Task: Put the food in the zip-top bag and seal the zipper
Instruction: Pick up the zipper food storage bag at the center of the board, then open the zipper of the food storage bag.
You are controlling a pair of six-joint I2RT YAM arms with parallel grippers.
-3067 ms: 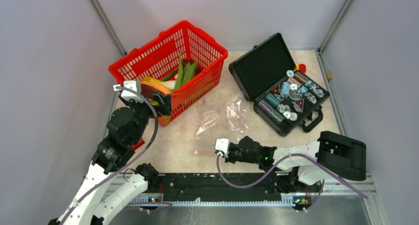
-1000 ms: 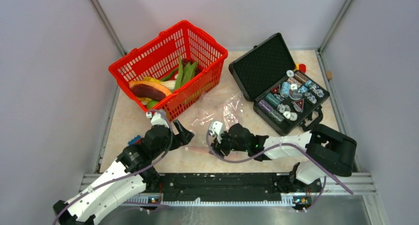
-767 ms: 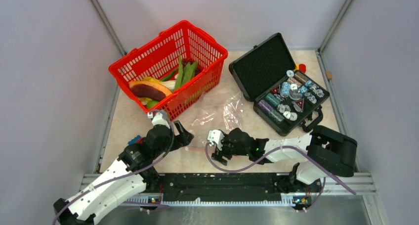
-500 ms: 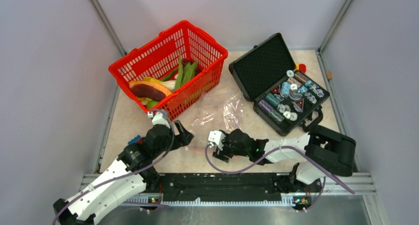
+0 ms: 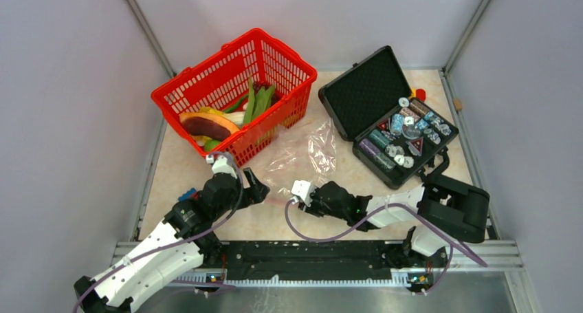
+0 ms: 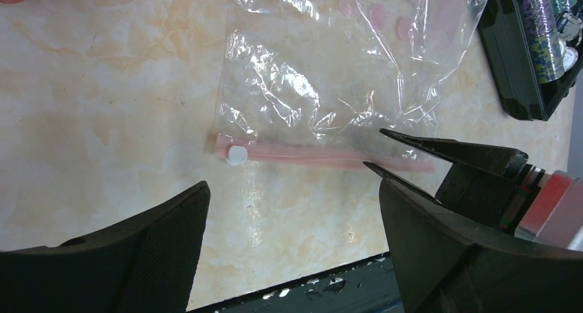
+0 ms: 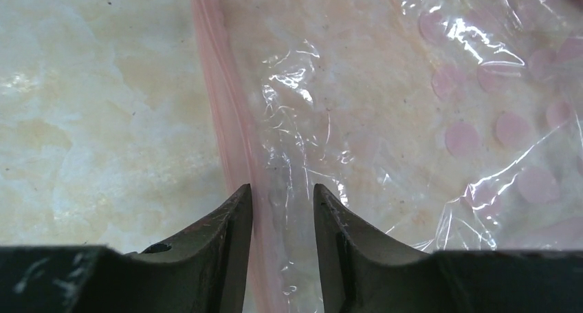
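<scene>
The right claw (image 7: 280, 189) lies low over the desk (image 6: 103, 120) near the middle of its near edge. Its jaws are drawn close with only a slim gap left, and they straddle one end of the zipper (image 6: 323, 155), so the pink strip and a fold of clear film lie between the fingers. Whether the pads actually bite on the plastic cannot be told. The zipper runs flat on the desk along the side of the bag that faces the near edge. A small white slider (image 6: 237, 155) sits near its other end, just in front of the left claw. The left claw (image 6: 294, 186) hovers beside that end with its jaws spread wide, holding nothing and touching nothing. Beyond the strip, the zip-top bag (image 6: 323, 72) spreads crinkled and clear across the middle of the desk. It is printed with pale pink dots, and its closed end points toward the far edge. The food is well apart from the bag, in a red mesh basket (image 5: 206, 62) at the far left corner. There an orange curved piece (image 5: 206, 124) rests at the basket's nearer end, with green pods (image 5: 256, 100) standing up behind it. At the far right corner a black hard case (image 5: 364, 86) lies open, its tray full of poker chips (image 5: 405, 131).
</scene>
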